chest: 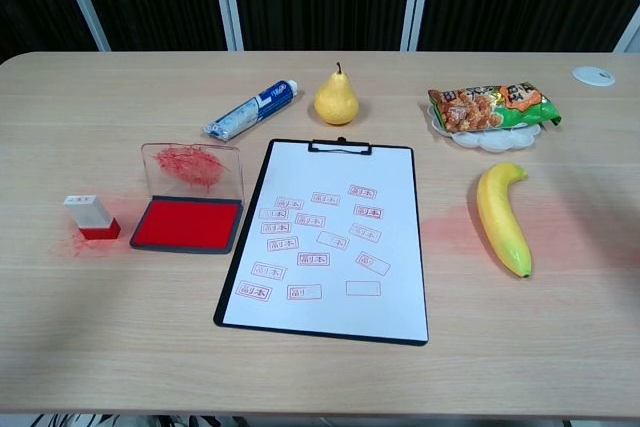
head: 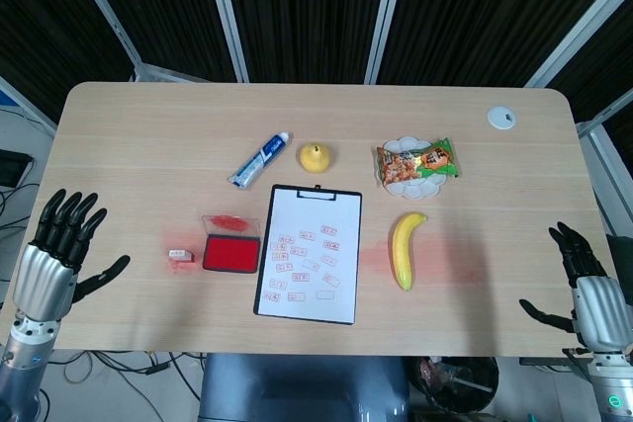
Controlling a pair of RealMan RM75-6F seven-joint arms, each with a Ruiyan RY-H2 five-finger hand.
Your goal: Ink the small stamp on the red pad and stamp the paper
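The small stamp (head: pixel 179 255) (chest: pixel 91 216) stands upright on the table, white with a red base, just left of the red ink pad (head: pixel 229 253) (chest: pixel 188 223). The pad's clear lid (chest: pixel 191 165) is raised behind it. To the right lies the white paper (head: pixel 310 266) (chest: pixel 327 239) on a black clipboard, carrying several red stamp marks. My left hand (head: pixel 57 247) hovers off the table's left front edge, fingers spread, holding nothing. My right hand (head: pixel 591 293) hangs off the right front corner, also spread and empty. Neither hand appears in the chest view.
A toothpaste tube (head: pixel 258 159) (chest: pixel 251 109) and a yellow pear (head: pixel 315 157) (chest: pixel 336 98) lie behind the clipboard. A snack bag on a white plate (head: pixel 416 165) (chest: pixel 492 109) and a banana (head: pixel 404 248) (chest: pixel 503 217) sit to its right. A white disc (head: pixel 501 118) is at the far right.
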